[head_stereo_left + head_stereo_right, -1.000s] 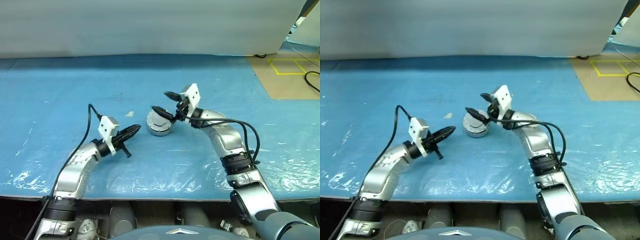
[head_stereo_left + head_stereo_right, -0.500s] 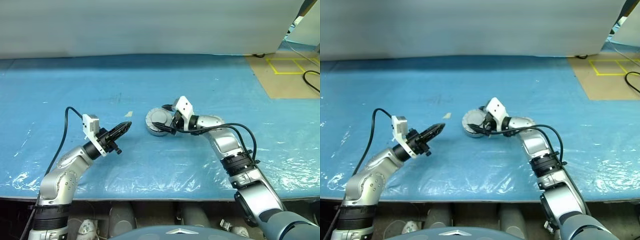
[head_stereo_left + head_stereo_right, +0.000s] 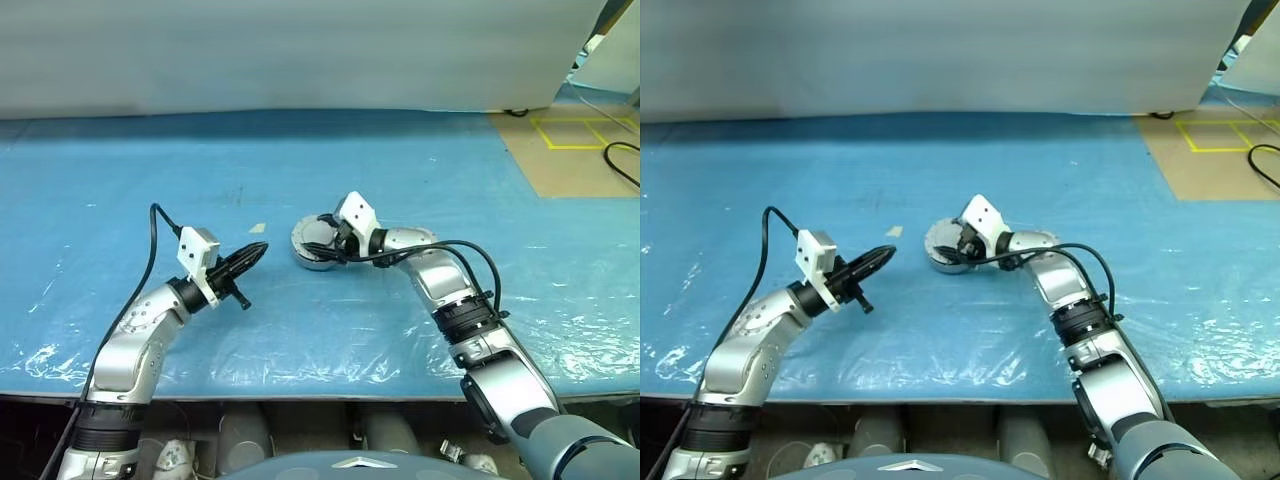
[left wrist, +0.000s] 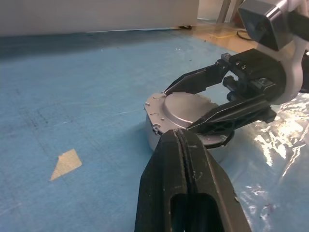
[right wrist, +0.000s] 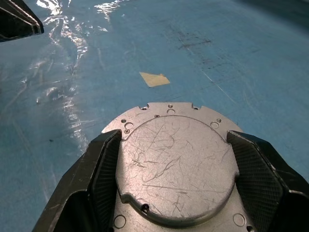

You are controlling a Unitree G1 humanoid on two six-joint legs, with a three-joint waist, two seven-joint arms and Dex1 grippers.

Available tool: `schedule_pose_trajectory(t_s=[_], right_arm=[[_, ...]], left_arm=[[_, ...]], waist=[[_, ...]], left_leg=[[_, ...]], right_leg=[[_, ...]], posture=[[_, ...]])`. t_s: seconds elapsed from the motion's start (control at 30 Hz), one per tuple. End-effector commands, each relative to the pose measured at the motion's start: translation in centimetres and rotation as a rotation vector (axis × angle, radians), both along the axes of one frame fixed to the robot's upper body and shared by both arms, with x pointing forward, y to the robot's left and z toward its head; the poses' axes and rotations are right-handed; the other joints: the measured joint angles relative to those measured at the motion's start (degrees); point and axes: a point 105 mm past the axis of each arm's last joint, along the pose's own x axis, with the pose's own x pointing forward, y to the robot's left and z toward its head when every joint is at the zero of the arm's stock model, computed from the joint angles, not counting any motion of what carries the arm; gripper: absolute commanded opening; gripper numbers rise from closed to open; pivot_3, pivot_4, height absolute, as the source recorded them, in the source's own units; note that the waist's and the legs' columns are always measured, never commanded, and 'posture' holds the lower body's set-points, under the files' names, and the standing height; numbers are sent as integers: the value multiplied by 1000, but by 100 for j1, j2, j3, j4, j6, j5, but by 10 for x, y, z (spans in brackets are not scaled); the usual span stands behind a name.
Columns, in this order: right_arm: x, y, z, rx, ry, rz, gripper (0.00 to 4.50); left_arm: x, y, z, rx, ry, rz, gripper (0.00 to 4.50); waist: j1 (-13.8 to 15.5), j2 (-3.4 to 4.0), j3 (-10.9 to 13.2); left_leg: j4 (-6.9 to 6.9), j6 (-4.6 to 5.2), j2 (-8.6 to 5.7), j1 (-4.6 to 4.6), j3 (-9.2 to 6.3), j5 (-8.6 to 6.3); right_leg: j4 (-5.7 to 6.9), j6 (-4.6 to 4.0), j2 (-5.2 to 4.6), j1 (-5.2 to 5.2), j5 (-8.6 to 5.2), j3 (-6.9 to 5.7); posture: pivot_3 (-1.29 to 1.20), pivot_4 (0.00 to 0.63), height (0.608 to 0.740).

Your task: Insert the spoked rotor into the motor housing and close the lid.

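The motor housing (image 3: 317,260) stands on the blue sheet as a low grey puck. The lid (image 5: 176,164) lies flat on top of it, plain scratched face up. My right gripper (image 3: 330,241) reaches in from the right, one black finger (image 5: 104,169) against each side of the lid's raised round part. A short way left of the housing, my left gripper (image 4: 178,137) hovers shut and empty, pointing at it. The spoked rotor is hidden.
A small tan scrap of tape (image 3: 259,228) lies on the sheet just left of and behind the housing. The blue plastic sheet (image 3: 150,150) covers the table to its front edge (image 3: 300,392). Brown floor with yellow lines (image 3: 580,140) shows at the far right.
My right gripper has come down from above the housing onto the lid, and its fingers have narrowed against it. The left gripper stays shut in about the same place.
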Motion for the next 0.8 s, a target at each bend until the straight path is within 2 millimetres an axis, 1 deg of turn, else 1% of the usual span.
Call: schedule_pose_trajectory(t_s=[0.03, 0.17, 0.23, 0.43, 0.6, 0.8], right_arm=[[-1, -1, 6, -20, -27, 16, 3123], [-5, 2, 17, 8, -31, 46, 3123], [-6, 1, 18, 1, -22, 46, 3123], [-3, -4, 9, -87, -16, -10, 3123], [-8, -6, -4, -155, -1, -10, 3123], [-10, -12, -19, -217, 6, -66, 3123]], left_arm=[[9, -4, 8, 43, -70, 11, 0], [16, -12, 8, 48, -86, -2, 0], [16, -16, 8, 41, -90, -10, 0], [15, -22, 5, 40, -85, -25, 0], [15, -20, 4, 48, -84, -19, 0], [18, -21, 3, 61, -92, -11, 0]], waist=[[5, 0, 0], [6, 0, 0], [8, 0, 0], [12, 0, 0], [19, 0, 0], [23, -1, -1]], left_leg=[[2, 0, 0, 0, 0, 0], [4, 0, 0, -5, 0, 0], [2, 0, 0, -12, 0, 1], [-3, 0, 1, -14, -1, 1], [2, 0, 0, -10, -1, 0], [2, 0, -1, -7, -1, 1]], right_leg=[[2, 0, -1, 0, 0, 0], [3, -1, 0, -2, 1, 0], [0, 0, 1, -7, 1, -1], [-1, 0, 2, -10, 1, -4], [0, 0, -1, -5, 1, -2], [0, 0, -1, -2, 1, -2]], posture=[[0, 150, 740], [0, 150, 740], [0, 150, 740], [0, 150, 740], [0, 150, 740], [0, 150, 740]])
